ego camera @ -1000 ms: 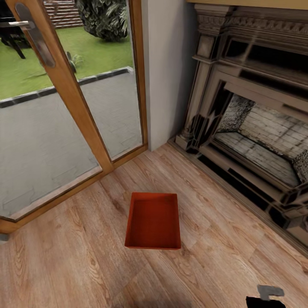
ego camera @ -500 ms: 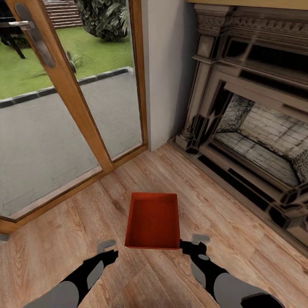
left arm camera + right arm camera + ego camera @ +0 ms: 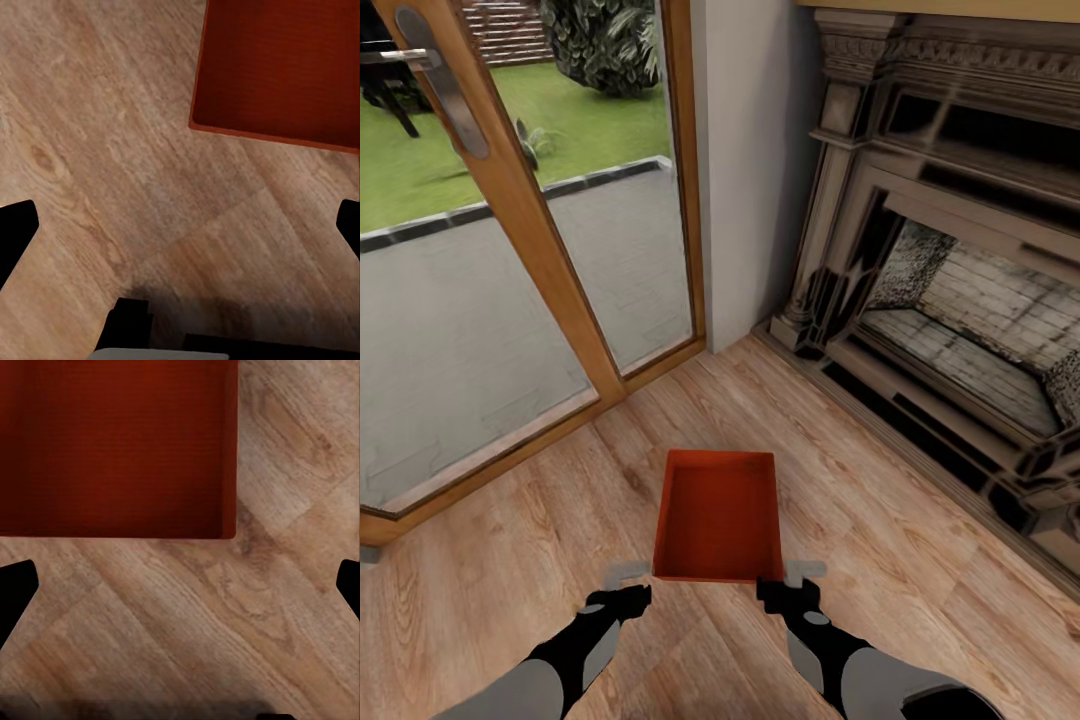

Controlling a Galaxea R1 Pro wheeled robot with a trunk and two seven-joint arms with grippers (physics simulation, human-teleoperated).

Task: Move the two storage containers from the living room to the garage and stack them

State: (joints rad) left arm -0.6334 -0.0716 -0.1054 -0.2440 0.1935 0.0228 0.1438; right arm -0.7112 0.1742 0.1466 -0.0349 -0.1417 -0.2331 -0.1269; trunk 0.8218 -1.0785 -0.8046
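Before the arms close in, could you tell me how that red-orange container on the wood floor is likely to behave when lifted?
The storage container looks rigid, with straight plain walls, so it probably won't flex. It is empty, so likely light. Its smooth sides may slip, so the left gripper and right gripper at its near corners should pinch evenly.

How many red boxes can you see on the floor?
1. The red-orange rectangular open-top storage container sits on the light wood-plank floor, between the glass door and the fireplace, just ahead of both grippers. A second one may be out of view.
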